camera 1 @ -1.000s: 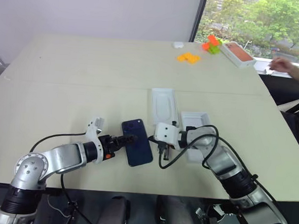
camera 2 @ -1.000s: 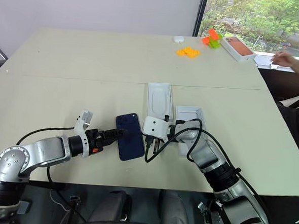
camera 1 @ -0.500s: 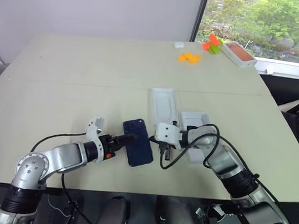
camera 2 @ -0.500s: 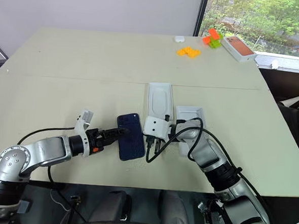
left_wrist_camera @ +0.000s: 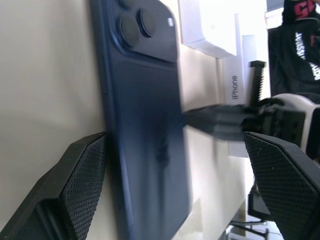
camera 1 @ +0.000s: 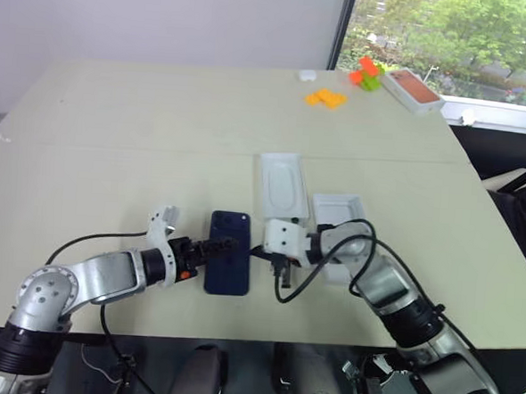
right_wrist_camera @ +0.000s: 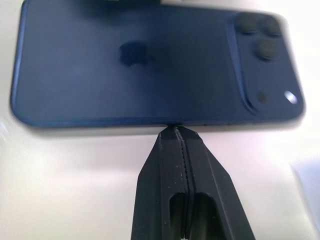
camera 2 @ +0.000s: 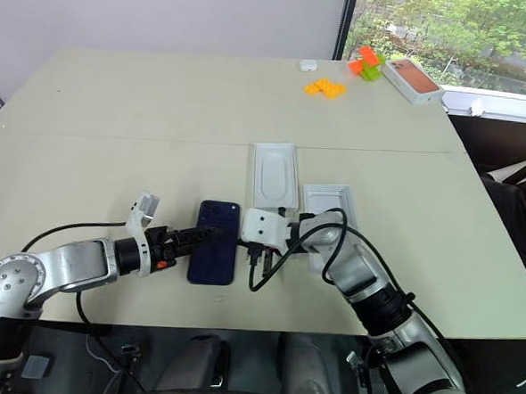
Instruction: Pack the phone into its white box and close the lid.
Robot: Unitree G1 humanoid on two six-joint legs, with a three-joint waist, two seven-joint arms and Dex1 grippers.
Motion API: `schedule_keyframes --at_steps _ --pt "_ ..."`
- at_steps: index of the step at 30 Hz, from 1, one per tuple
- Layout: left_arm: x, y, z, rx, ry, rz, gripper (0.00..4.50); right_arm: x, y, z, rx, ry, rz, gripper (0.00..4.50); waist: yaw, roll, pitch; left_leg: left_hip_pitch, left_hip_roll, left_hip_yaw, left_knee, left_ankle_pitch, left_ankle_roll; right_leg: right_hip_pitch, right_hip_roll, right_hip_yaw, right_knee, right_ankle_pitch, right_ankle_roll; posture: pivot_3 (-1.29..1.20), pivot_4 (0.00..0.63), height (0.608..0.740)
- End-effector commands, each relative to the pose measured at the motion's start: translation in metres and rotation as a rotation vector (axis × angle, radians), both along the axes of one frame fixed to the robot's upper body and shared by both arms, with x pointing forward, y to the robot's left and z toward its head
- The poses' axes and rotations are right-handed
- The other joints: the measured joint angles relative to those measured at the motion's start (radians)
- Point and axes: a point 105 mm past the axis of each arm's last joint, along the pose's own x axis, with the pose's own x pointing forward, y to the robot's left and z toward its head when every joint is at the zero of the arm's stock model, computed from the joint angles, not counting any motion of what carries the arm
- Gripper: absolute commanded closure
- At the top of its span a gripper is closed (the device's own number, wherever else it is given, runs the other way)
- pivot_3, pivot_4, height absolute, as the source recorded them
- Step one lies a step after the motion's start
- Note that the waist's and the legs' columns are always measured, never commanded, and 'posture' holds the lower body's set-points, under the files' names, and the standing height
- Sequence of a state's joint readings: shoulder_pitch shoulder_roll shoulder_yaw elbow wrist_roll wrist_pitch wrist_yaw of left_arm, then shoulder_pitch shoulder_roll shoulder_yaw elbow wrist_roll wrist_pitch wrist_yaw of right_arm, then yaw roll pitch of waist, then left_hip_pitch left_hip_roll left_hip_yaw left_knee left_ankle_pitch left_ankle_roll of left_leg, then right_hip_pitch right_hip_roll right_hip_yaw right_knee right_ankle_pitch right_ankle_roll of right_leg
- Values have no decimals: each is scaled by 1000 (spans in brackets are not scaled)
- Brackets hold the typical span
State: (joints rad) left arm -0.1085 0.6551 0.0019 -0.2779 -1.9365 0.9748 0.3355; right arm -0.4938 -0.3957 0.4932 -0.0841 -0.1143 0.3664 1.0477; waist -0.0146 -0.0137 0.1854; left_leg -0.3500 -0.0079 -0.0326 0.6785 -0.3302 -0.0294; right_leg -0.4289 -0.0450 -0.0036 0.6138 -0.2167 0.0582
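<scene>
Currently: phone [camera 1: 228, 264], flat on table [camera 1: 114, 152], camera side up, beside white box [camera 1: 340, 221]. Left gripper [left_wrist_camera: 170, 165] spread wide, straddling the phone, gripping nothing. Right gripper [right_wrist_camera: 176, 131] pinched closed, empty, tips against the phone's long edge. Advice: nudge squarely, slowly.

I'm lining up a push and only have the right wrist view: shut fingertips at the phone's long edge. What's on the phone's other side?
Observer: The left gripper, open, sits at the phone's opposite long edge.
Operator: Where's the white box?
Observer: The white box lies to the phone's right, past the right gripper.
Operator: Anything in it?
Observer: It looks empty, though the right arm covers its near end.
</scene>
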Motion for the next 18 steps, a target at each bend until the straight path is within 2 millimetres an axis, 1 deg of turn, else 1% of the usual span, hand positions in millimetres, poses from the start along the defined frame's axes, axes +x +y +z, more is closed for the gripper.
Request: schedule_keyframes --at_steps 1,2,5,8,11,14,18 --pt "-8 -13 6 -51 -6 -44 28 -7 9 1 17 21 38 4500 1 -1 0 -2 0 0 0 0 0 -2 0 0 0 1 -2 0 150 740" --pt "-8 -14 7 -67 -10 -37 28 -6 9 1 19 24 32 4500 1 -1 0 -4 -1 0 0 0 0 -3 -1 0 0 3 -3 0 150 740" --pt "-10 -12 1 -32 11 -40 28 -5 8 1 21 23 18 4500 2 -1 0 -6 -2 0 0 0 0 -5 -2 0 0 3 -3 0 150 740" --pt "-10 -5 -5 -8 35 -16 28 -5 6 2 20 20 13 4500 1 0 0 -6 -2 0 0 0 0 -5 -2 0 -1 3 -3 0 150 740" --pt "-7 2 -6 11 34 3 28 -5 3 2 16 14 11 4500 1 0 0 -6 -1 0 0 0 0 -5 -1 0 0 2 -4 0 150 740" --pt "-6 9 -5 26 27 13 28 -4 0 2 10 7 9 4500 1 0 1 -6 -1 0 0 0 0 -5 -1 0 0 2 -4 0 150 740" --pt "-8 28 -6 62 31 49 28 -2 -5 3 3 -12 1 4500 -2 0 1 -6 -1 0 0 0 0 -5 -1 0 0 2 -4 0 150 740"
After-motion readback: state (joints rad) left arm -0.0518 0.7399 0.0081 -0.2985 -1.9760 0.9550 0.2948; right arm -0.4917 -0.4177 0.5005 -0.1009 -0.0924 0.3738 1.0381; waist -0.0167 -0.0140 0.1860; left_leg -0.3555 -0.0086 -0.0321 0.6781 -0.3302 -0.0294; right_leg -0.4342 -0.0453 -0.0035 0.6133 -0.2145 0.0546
